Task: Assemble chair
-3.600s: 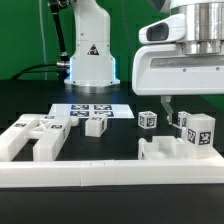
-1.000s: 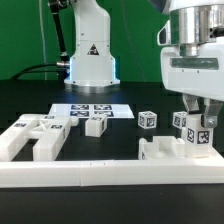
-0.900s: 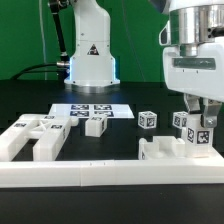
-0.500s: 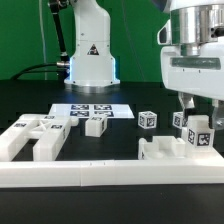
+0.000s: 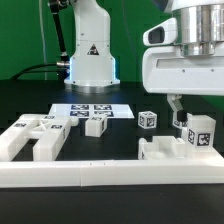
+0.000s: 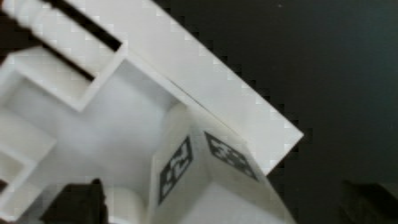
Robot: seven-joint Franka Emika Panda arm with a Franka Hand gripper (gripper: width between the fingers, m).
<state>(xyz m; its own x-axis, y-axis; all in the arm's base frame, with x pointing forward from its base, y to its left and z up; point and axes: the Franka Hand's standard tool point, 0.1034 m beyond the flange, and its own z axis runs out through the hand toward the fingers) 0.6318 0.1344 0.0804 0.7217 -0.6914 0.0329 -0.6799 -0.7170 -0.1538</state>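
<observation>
In the exterior view, my gripper (image 5: pixel 196 107) hangs open just above an upright white chair piece with black-and-white tags (image 5: pixel 197 132). One finger (image 5: pixel 175 104) shows to that piece's left, and nothing is held. The tagged piece stands on a low notched white chair part (image 5: pixel 160 151) at the exterior view's right. The wrist view looks down on the same tagged piece (image 6: pixel 210 160) between my two dark fingers (image 6: pixel 80 203), with my gripper (image 6: pixel 210 205) spread wide around it and a flat white panel (image 6: pixel 169 60) beyond. Other chair pieces lie loose: a slotted panel (image 5: pixel 30 137), a small block (image 5: pixel 95 125) and a cube (image 5: pixel 148 119).
The marker board (image 5: pixel 88 110) lies flat behind the loose pieces. A long low white rail (image 5: pixel 110 176) runs along the front. The robot's base (image 5: pixel 88 60) stands at the back, with cables trailing to the exterior view's left.
The gripper was already open above the tagged upright piece; it has turned so its broad body faces the camera. The piece stays standing.
</observation>
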